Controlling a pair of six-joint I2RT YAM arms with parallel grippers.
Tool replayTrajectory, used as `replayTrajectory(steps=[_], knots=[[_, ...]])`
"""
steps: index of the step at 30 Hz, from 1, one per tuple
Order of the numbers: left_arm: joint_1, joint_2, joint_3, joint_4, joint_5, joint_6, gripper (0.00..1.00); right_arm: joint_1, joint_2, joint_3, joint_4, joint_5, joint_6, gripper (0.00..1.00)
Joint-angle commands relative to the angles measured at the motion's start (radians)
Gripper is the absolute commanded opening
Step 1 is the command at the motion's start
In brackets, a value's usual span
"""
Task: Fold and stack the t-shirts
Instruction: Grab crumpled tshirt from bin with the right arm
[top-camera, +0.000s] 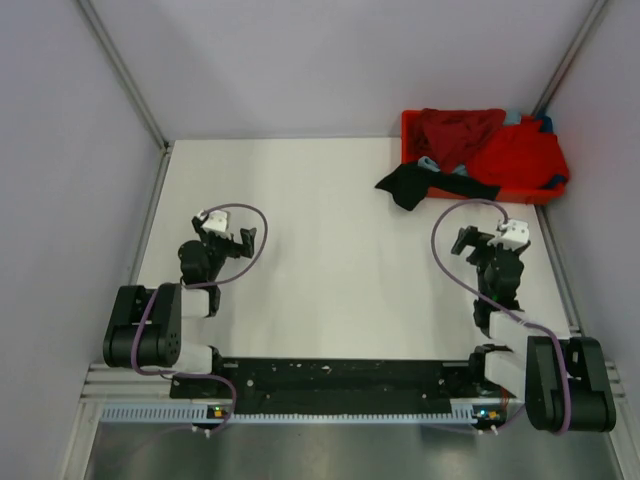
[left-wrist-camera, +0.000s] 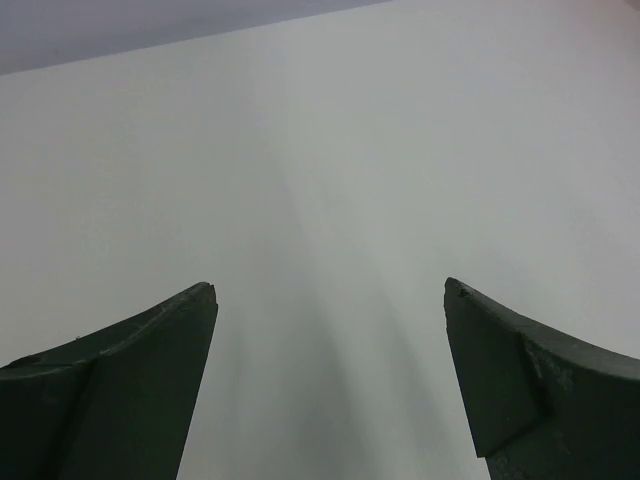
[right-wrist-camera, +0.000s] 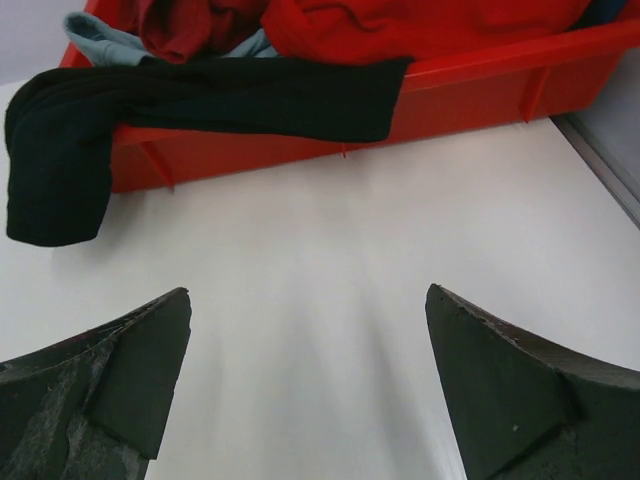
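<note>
Left fingers (left-wrist-camera: 120, 390) and right fingers (right-wrist-camera: 520, 390) gape wide over the white tabletop (top-camera: 330, 250), gripping nothing. The t-shirts (top-camera: 500, 150) sit heaped in a red tray (right-wrist-camera: 470, 95) at the far right, the black shirt (right-wrist-camera: 60, 150) spilling over its rim.

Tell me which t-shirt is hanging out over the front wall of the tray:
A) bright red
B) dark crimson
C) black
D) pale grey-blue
C: in the right wrist view the black t-shirt drapes over the front wall of the tray and hangs down its outside.
</note>
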Motion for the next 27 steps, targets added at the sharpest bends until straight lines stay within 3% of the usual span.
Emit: replayTrajectory(steps=[1,9,11,13,14,16,18,23,27], knots=[[0.0,0.001,-0.013,0.07,-0.006,0.002,0.99,0.006,-0.012,0.027,-0.016,0.097,0.054,0.99],[0.0,-0.002,-0.01,0.075,-0.016,-0.004,0.99,0.004,-0.236,0.206,-0.308,-0.069,0.135,0.99],[0.001,-0.081,0.086,-0.19,-0.097,-0.039,0.99,0.004,-0.256,0.339,-0.483,-0.061,0.154,0.99],[0.0,-0.132,0.278,-0.566,-0.133,-0.049,0.99,0.004,-0.236,0.489,-0.641,-0.052,0.16,0.98],[0.001,-0.123,0.367,-0.666,-0.126,-0.024,0.99,0.004,-0.221,0.546,-0.709,-0.038,0.163,0.98],[0.0,-0.088,0.501,-0.823,-0.101,-0.036,0.99,0.003,-0.166,0.672,-0.815,-0.011,0.167,0.96],[-0.002,-0.032,0.659,-0.998,0.02,-0.058,0.99,-0.01,-0.055,0.854,-0.925,0.02,0.172,0.87],[-0.003,0.044,0.794,-1.153,0.16,-0.081,0.99,-0.025,0.242,1.134,-0.992,-0.023,0.19,0.76],[-0.011,0.108,0.898,-1.285,0.134,-0.029,0.97,-0.025,0.53,1.38,-1.048,-0.058,0.235,0.7]])
